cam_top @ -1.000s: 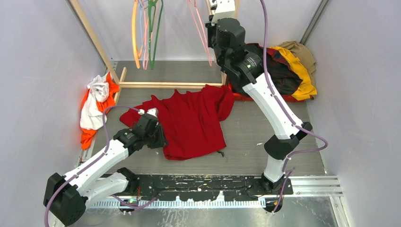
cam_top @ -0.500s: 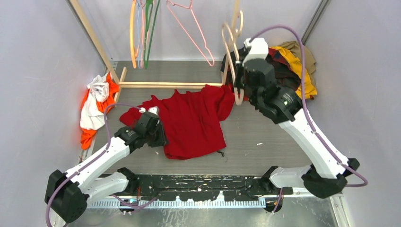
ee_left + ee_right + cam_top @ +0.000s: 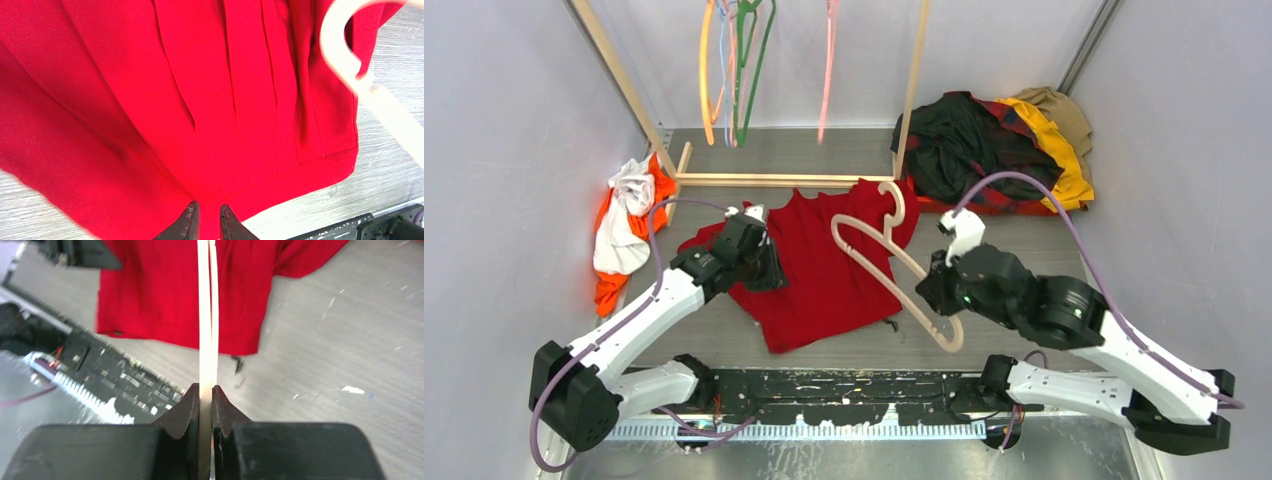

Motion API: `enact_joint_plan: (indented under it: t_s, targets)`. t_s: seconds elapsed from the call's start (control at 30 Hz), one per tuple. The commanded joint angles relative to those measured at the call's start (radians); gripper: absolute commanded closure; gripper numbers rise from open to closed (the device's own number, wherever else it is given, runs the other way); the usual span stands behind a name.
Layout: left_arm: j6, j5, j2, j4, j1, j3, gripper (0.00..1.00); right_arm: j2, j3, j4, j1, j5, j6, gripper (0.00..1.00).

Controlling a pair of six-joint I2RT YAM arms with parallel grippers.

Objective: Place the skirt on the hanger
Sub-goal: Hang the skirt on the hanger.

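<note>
Far left, against the wall: a crumpled orange-and-white cloth (image 3: 629,225) on the grey table (image 3: 1024,240).

Next to the right: the left gripper (image 3: 767,272), low over the left part of the skirt (image 3: 824,285). In its wrist view, fingertips (image 3: 187,222) drawn almost together, nipping the red fabric near the skirt's edge (image 3: 200,100). Pleats fanning away from the pinch.

Mid-table, between the two arms: the skirt, spread mostly flat, bright red. Far corner close to the foot of the wooden rack (image 3: 774,180). Over the rack, at the far edge: orange, green and pink hangers (image 3: 744,60), dangling.

Right of centre: the hanger (image 3: 889,232), cream and thin, slanting across the right part of the skirt. Hook pointing to the far side; near end caught in the right gripper (image 3: 929,292). From the right wrist view, jaws pressed tight on the hanger's narrow bar (image 3: 203,315), with the skirt (image 3: 165,290) below and beyond it. Held well above the fabric, not resting on it. In the left wrist view, its blurred, rounded shoulder end at the upper right.

Far right corner: a heap of dark, plaid and yellow clothes (image 3: 994,150).
</note>
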Motion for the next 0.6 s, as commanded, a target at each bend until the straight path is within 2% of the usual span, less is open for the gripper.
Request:
enact_joint_plan:
  t_s: [0.0,0.2,0.43,0.57]
  targets:
    - [0.027,0.050,0.018,0.006,0.010,0.044,0.78,-0.120,-0.076,-0.007,0.026,-0.159,0.108,0.98]
    - [0.039,0.053,-0.024,-0.071,-0.029,-0.012,0.75,-0.184,-0.155,0.026,0.028,-0.205,0.108,0.98]
    - [-0.025,-0.133,-0.028,-0.204,-0.299,-0.041,0.70,-0.206,-0.143,0.026,0.028,-0.082,0.094,0.99]
    - [-0.090,-0.226,0.009,-0.213,-0.417,-0.089,0.68,-0.203,-0.140,0.043,0.028,-0.088,0.089,0.99]
